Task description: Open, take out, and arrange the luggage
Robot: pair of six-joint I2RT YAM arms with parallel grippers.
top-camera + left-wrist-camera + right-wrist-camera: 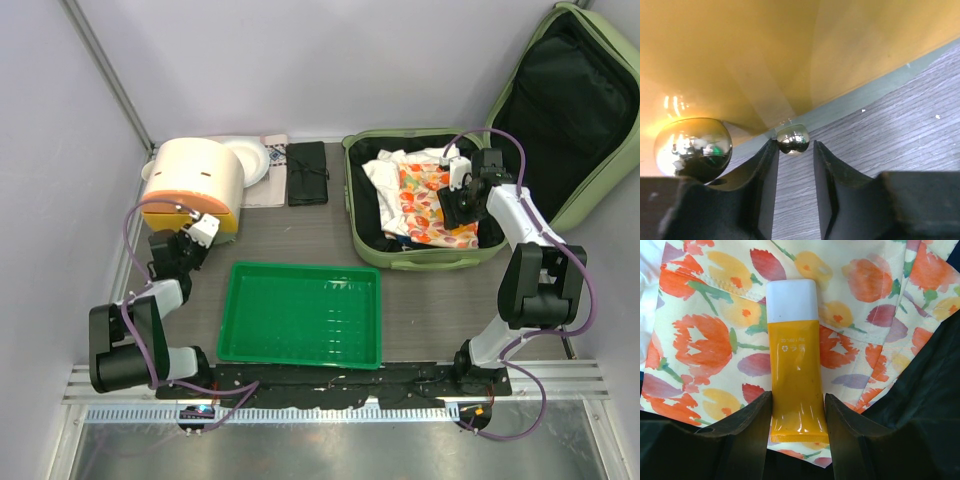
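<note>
Right end effector (798,396) clamps yellow tube (795,360) over floral cloth (705,340) in luggage (420,262)

– Top view: bright, even, sharp, soft shadows; glare streaks the metal rail (320,413) at the near edge.
– Left wrist: the orange container (790,50) fills its upper left, blurred, with hot spots beside a mirror-like ball (692,147). Right wrist is crisp; the yellow tube (796,385) gleams.

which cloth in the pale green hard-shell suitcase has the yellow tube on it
The cream fabric with orange flower print, not the plain white cloth beside it.
</note>
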